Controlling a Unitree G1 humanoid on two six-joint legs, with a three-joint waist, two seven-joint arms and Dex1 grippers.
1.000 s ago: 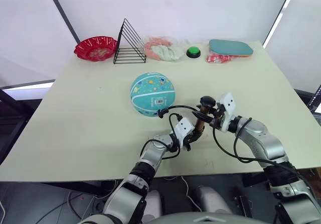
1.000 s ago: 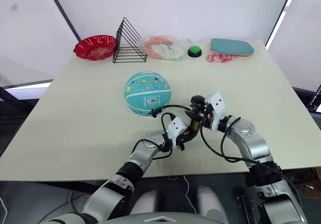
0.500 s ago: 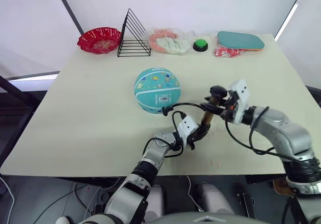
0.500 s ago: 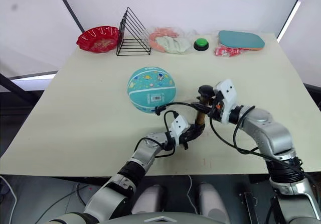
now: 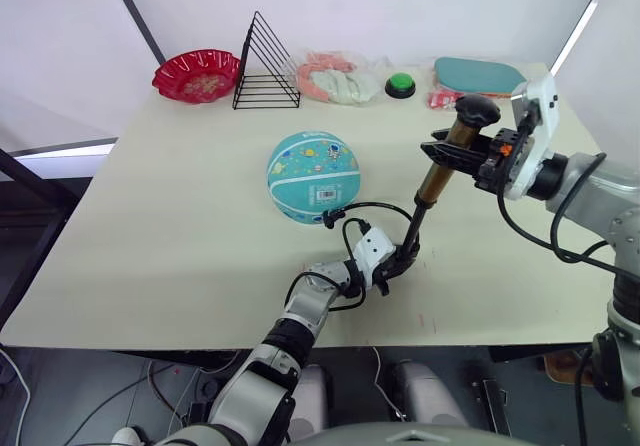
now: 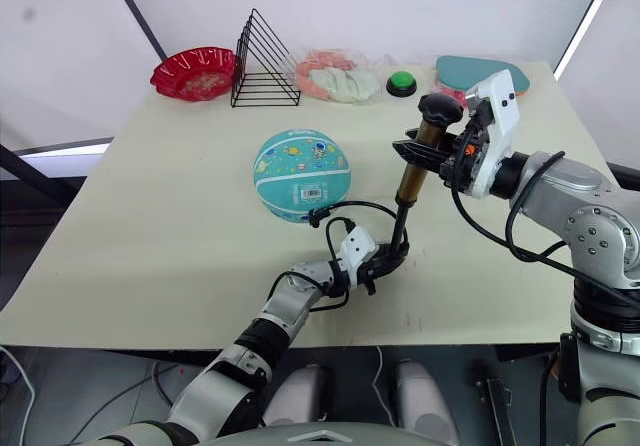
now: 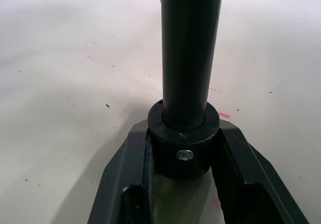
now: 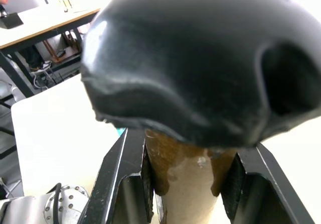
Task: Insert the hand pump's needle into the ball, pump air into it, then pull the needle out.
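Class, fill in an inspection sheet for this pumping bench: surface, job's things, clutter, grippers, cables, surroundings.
Surface: pale table, a few small marks.
Job's things: teal ball mid-table, barcode sticker facing the robot; hand pump upright and extended, its black hose looping to the ball; needle too small to tell.
Clutter: along the far edge, red bowl, black wire rack, bagged pink and white items, green button, teal paddle on a red packet.
Grippers: left gripper shut on the pump's base; right gripper shut under the handle.
Cables: robot arm wiring; floor cables under the table.
Surroundings: white walls.
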